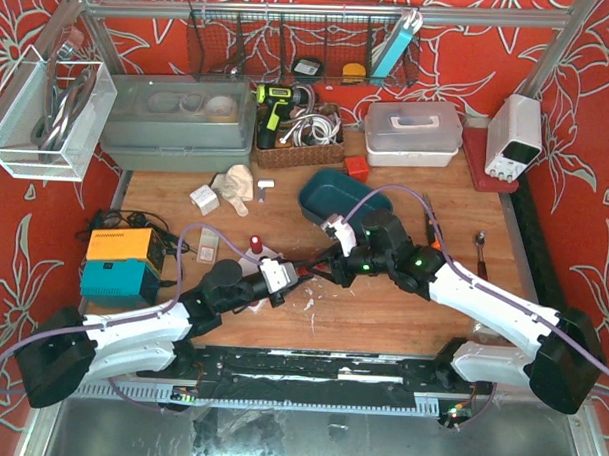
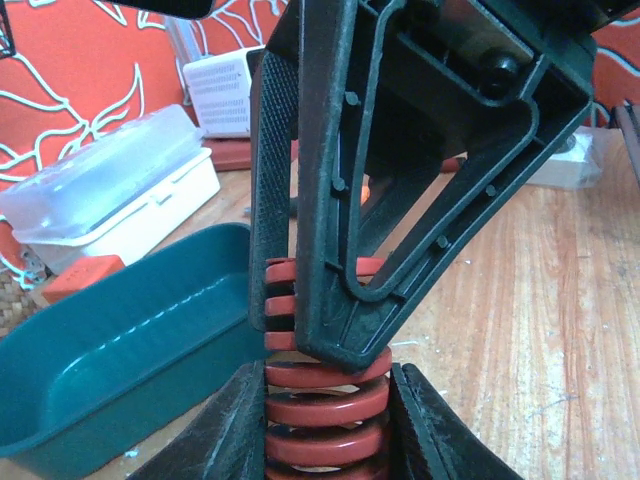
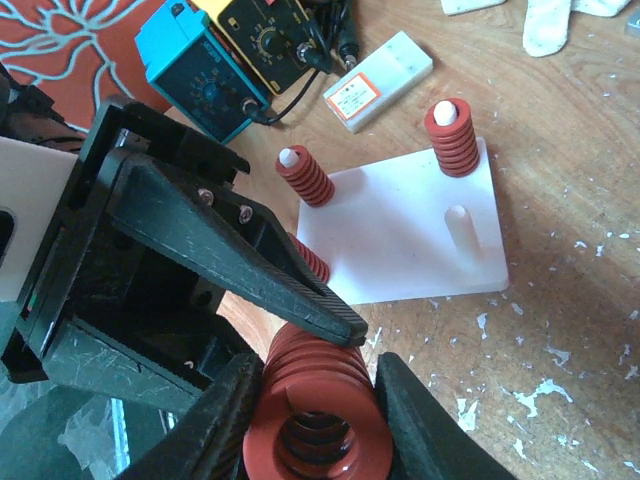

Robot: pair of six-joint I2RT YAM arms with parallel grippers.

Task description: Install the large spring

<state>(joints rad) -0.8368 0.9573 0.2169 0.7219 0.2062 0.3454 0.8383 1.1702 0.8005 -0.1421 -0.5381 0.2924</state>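
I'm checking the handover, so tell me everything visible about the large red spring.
The large spring is a thick, matte red coil with flat-section turns and a hollow core. Both tools grip it at once: the left tool pinches one end, the right tool the other. It hangs above the wooden table near the white peg plate.

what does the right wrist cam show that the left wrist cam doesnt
Only the right wrist view shows the white peg plate, small red springs on its pegs, one bare peg and the blue soldering station. Only the left wrist view shows the teal bin and the white lidded box. Both show the large spring, with the left gripper and the right gripper each closed on it.
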